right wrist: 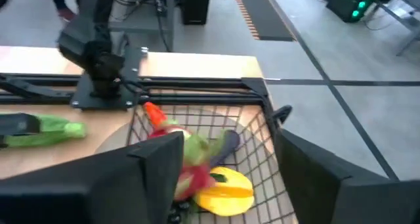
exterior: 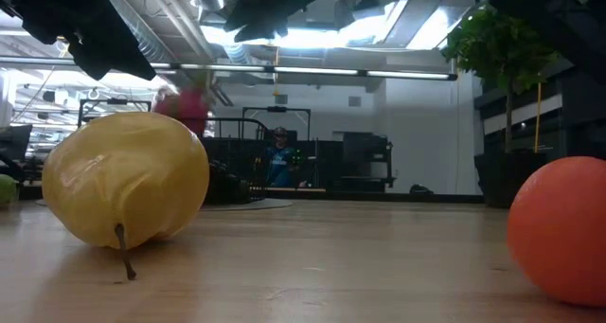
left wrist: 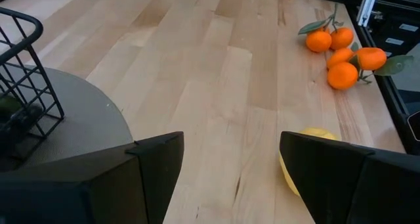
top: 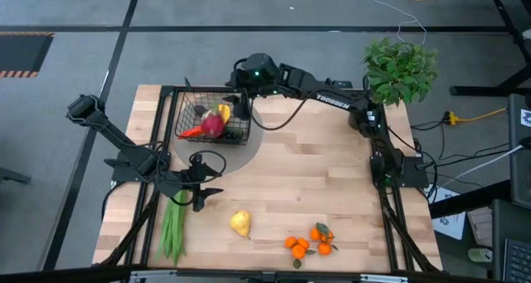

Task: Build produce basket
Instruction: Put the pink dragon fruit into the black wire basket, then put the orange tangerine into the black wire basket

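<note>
Pale wooden boards form the worktop, which is framed by dark rails and set on a grey floor, with a leafy potted plant at its far right corner. The basket is seen on a grey round mat at the far left, already loaded with a pink dragon fruit, a yellow pepper and a carrot. The right end effector is held over the basket's right rim with its fingers spread and nothing between them. The left end effector is stationed near the worktop's left side, also spread and empty, just beside the green beans. A yellow pear lies nearby, and a cluster of oranges lies further right near the front edge.

Several risks can be judged from this layout. The pear is rounded and may be rolled away if it is pinched off-centre. The beans are long and thin and may be splayed or dropped unless gripped mid-length. The basket rim may be struck by the right fingers on withdrawal, and the light basket could be shifted off its mat.
</note>
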Tool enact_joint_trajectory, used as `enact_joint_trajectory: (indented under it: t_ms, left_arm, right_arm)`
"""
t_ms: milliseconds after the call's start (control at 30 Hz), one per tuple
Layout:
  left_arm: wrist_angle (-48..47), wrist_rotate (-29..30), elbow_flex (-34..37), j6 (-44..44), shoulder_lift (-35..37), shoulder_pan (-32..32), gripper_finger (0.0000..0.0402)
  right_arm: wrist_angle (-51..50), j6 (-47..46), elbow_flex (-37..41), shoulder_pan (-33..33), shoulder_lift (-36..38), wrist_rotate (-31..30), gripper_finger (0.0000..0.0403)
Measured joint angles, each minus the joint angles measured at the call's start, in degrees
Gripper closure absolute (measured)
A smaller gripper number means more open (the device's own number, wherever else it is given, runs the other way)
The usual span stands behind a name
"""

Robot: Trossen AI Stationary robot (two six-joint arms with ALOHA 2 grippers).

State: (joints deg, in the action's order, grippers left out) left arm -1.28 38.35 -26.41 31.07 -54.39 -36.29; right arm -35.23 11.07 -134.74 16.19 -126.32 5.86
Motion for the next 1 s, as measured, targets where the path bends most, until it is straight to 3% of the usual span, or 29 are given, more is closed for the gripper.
enact_joint_trajectory:
  t_ms: [133,400,600,833,1000]
  left_arm:
    - [0.0,0.0,0.0,0.0,0.0,0.0,0.0159]
    - [0.0,0.0,0.0,0.0,0.0,0.0,0.0159]
    - [0.0,0.0,0.0,0.1,0.0,0.0,0.0159]
    - [0.0,0.0,0.0,0.2,0.0,0.0,0.0159]
    - [0.1,-0.1,0.0,0.3,0.0,0.0,0.0159]
  right_arm:
    - [0.8,-0.4,0.0,0.4,0.0,-2.3,0.0148]
    - [-5.4,-2.0,-0.2,0.4,0.9,-3.2,0.0142]
    - [-22.2,-4.2,-0.1,0.4,3.0,-3.3,0.0141]
    - [-55.0,-8.3,-0.2,-0.7,6.9,0.9,0.0141]
    - [-53.5,-10.8,7.9,-4.7,12.3,7.3,0.0141]
